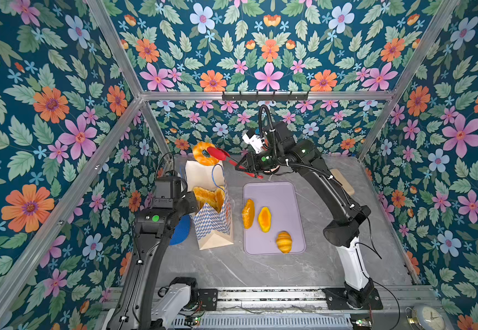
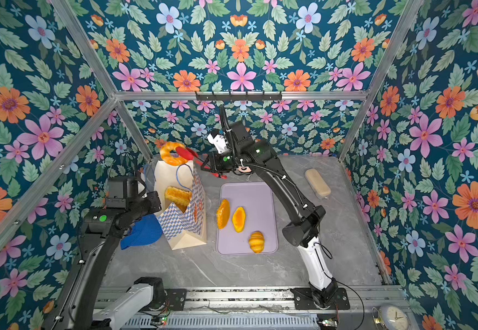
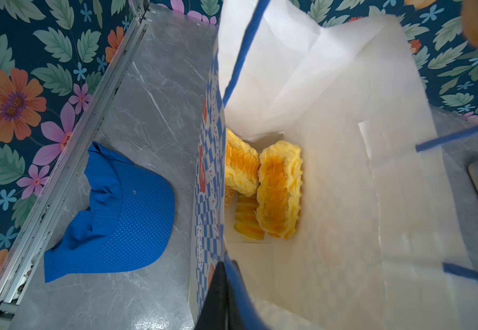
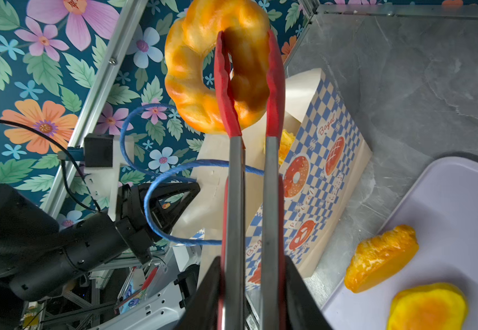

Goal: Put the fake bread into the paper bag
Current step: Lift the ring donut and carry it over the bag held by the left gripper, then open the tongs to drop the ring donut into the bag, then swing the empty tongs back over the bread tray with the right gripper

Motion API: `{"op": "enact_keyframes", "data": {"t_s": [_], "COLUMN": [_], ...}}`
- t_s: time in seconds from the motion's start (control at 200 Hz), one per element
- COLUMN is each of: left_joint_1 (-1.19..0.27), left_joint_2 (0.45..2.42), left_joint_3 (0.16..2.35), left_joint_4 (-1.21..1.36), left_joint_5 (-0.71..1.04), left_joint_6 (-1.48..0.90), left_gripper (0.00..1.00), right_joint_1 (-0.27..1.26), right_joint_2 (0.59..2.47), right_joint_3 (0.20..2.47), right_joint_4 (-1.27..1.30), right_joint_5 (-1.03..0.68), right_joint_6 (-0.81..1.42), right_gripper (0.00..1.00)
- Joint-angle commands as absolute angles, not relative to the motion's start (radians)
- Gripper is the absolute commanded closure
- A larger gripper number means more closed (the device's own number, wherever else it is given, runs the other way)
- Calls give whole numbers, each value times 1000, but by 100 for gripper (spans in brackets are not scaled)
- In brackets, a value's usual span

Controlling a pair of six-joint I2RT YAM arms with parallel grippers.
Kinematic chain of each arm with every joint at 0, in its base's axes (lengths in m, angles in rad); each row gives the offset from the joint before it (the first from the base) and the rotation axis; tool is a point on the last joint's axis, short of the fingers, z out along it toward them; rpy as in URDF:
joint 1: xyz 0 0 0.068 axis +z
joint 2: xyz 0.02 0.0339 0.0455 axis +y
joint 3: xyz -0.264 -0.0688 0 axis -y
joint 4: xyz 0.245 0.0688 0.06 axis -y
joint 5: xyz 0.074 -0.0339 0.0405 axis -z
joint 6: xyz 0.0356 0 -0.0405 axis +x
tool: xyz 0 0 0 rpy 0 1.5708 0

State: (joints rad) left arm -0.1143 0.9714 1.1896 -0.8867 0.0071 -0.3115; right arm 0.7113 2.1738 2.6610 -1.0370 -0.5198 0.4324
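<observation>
The right gripper [image 4: 253,291] squeezes steel tongs [image 4: 236,177], whose red silicone tips pinch a glossy, bumpy ring doughnut [image 4: 192,65] in the air above the far edge of the stiff paper bag [image 1: 213,225]. The left gripper [image 3: 222,284] is clamped tight on the bag's rim (mouth gaping wide). Ridged loaves [image 3: 279,188] lie inside. Three pastries [image 1: 264,219] sit well apart on the smooth lilac tray [image 1: 286,197].

My left arm [image 1: 146,257] and right arm [image 1: 346,225] are black, white near the base, with green joint lights [image 1: 155,218]; ribbed black cable [image 1: 309,169] lines the right.
</observation>
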Motion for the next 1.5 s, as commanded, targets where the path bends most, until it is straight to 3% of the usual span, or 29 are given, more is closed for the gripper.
{"op": "enact_keyframes", "data": {"t_s": [0.0,0.43,1.095,1.495], "left_joint_1": [-113,-114,-114,-114], "left_joint_2": [970,974,973,968], "left_joint_3": [1186,1189,1192,1190], "left_joint_4": [-886,-886,-887,-891], "left_joint_5": [8,12,15,9], "left_joint_6": [-313,-316,-318,-318], "left_gripper": [93,93,93,92], "right_joint_1": [714,714,734,728], "right_joint_2": [2160,2137,2159,2111], "right_joint_3": [2652,2649,2679,2670], "right_joint_4": [-1075,-1161,-1145,-1129], "right_joint_5": [-518,-501,-512,-390], "right_joint_6": [354,209,228,284], "right_gripper": [69,67,51,51]}}
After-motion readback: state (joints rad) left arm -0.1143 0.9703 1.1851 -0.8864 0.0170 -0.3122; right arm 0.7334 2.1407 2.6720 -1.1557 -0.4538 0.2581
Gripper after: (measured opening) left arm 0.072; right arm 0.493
